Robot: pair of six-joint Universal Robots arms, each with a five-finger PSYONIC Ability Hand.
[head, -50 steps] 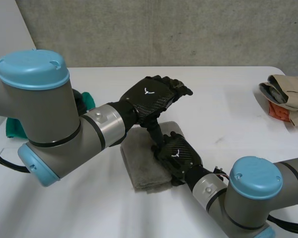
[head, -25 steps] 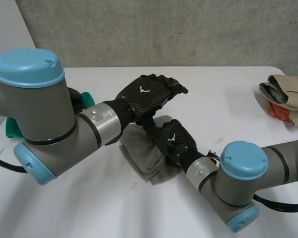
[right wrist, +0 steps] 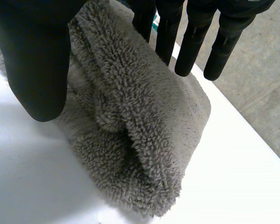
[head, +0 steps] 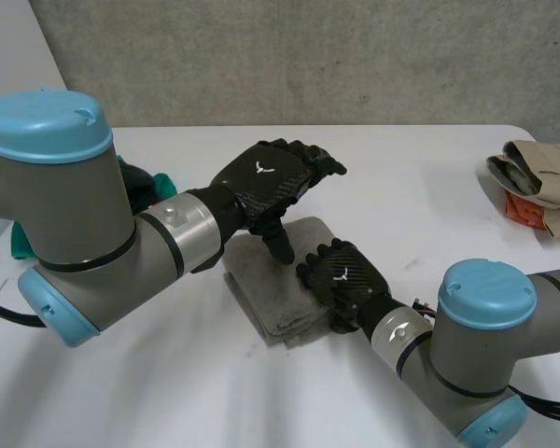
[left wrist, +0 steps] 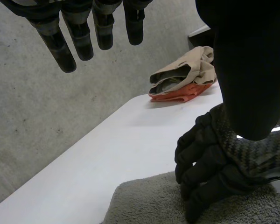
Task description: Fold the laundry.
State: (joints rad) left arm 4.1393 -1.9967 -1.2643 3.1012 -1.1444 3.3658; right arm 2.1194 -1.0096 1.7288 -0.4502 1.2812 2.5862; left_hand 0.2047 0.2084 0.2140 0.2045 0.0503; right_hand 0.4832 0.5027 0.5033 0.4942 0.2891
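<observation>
On the right edge of the grey towel (head: 269,297) rests the right hand (head: 343,273), fingers relaxed; left hand (head: 261,182) hovers above, fingers spread.

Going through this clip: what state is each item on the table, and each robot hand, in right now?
towel: folded, lying on the table.
left robot hand: open, fingers straight, above the towel.
right robot hand: open, fingers pressing on the towel's edge.
clothes pile: folded, stacked, at the table's right edge.
green cloth: bunched up, partly hidden behind the left arm.
</observation>
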